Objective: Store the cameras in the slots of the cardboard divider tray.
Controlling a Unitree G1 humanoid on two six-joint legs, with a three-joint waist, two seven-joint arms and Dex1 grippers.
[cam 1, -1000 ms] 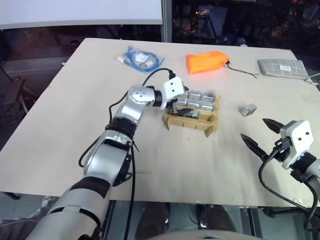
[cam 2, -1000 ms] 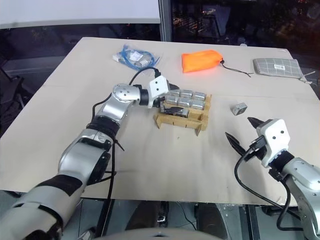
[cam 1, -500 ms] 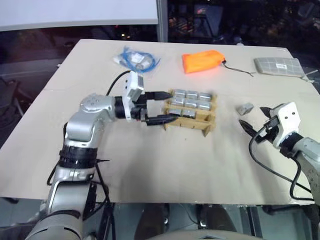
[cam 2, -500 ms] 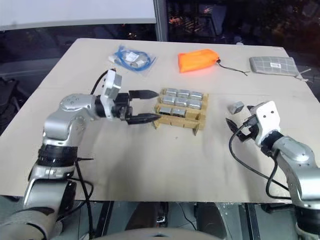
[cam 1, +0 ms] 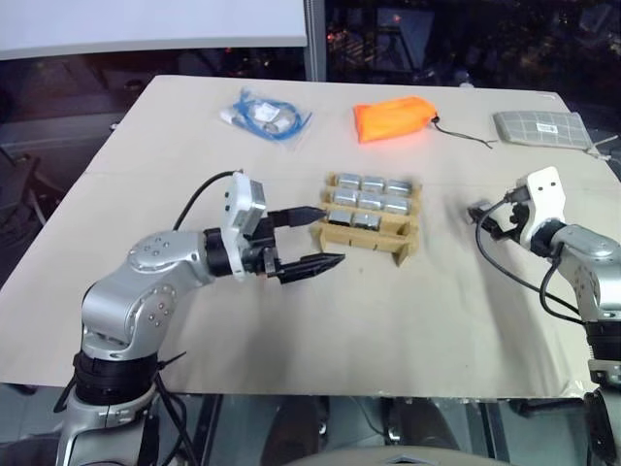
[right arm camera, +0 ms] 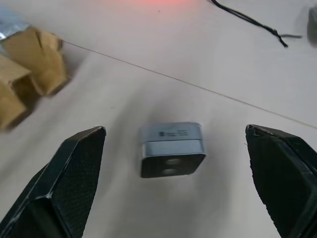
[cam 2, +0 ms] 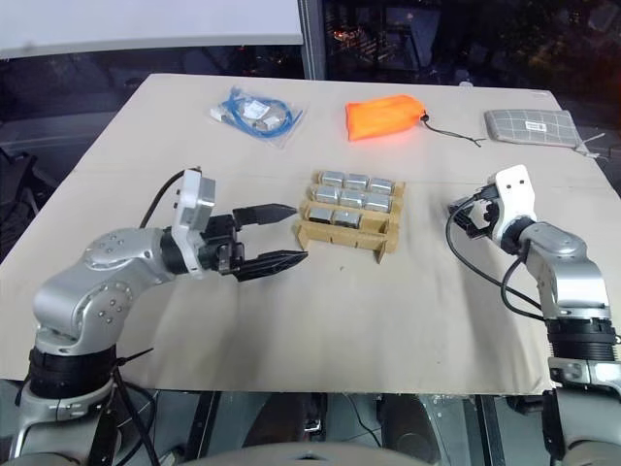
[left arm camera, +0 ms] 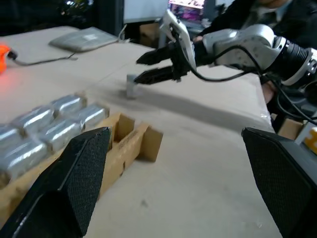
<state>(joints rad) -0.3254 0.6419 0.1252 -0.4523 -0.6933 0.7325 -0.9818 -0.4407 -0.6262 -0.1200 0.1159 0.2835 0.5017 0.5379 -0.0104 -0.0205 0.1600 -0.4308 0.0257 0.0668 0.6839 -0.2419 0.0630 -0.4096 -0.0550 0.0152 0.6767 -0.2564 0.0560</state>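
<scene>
The cardboard divider tray (cam 1: 402, 249) stands at the table's middle, and several silver-grey cameras (cam 1: 374, 200) sit in its rear and middle slots. My left gripper (cam 1: 330, 235) hovers open just off the tray's near-left corner, pointing toward it, with nothing between its fingers. One loose camera (right arm camera: 172, 148) lies flat on the table to the right of the tray. My right gripper (cam 1: 479, 218) is open and straddles that camera with a finger on either side, not touching it. The left wrist view shows the same camera (left arm camera: 131, 89) just below the right gripper's tips.
At the back of the table (cam 1: 146, 194) lie an orange pouch (cam 1: 398, 118), a grey checked pouch (cam 1: 543, 129) at the far right and a bagged blue cable (cam 1: 267, 115). A person (left arm camera: 257, 10) sits beyond the table's right side.
My left gripper has drawn back from over the tray to its near-left side, still open. My right gripper has moved forward to the loose camera.
</scene>
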